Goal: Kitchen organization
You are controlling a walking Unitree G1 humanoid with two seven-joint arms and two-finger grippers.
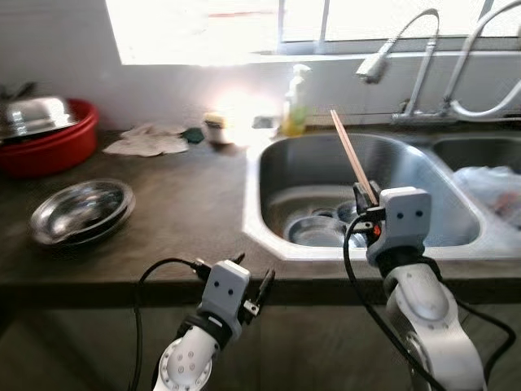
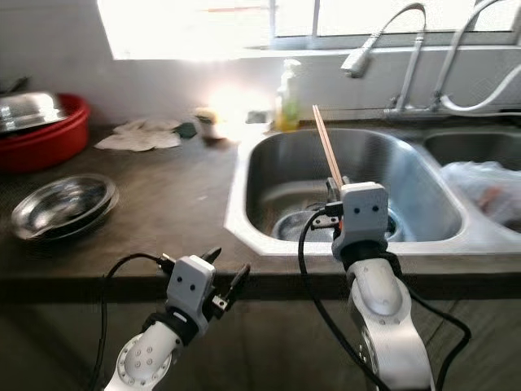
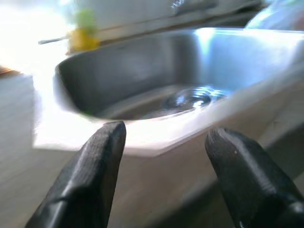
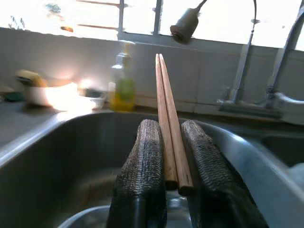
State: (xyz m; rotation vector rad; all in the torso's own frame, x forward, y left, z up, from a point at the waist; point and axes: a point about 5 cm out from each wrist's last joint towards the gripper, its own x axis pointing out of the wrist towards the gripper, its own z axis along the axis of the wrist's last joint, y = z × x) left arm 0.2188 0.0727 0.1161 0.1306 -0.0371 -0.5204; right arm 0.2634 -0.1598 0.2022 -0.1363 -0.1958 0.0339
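right gripper (image 4: 173,156) is clamped on a pair of wooden chopsticks (image 4: 166,118), holding them over the front of the left sink basin (image 1: 293,175), tips angled up toward the window. steel bowls (image 1: 313,230) sit down in that basin. left gripper (image 3: 166,156) hangs low by the counter edge (image 1: 122,273), fingers apart, nothing in them. soap bottle (image 1: 296,102) stands behind the sink, and a steel bowl (image 1: 81,210) sits on the counter off to the left.

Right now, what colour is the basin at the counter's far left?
Red. The basin holds a steel lid and shows best in the left eye view.
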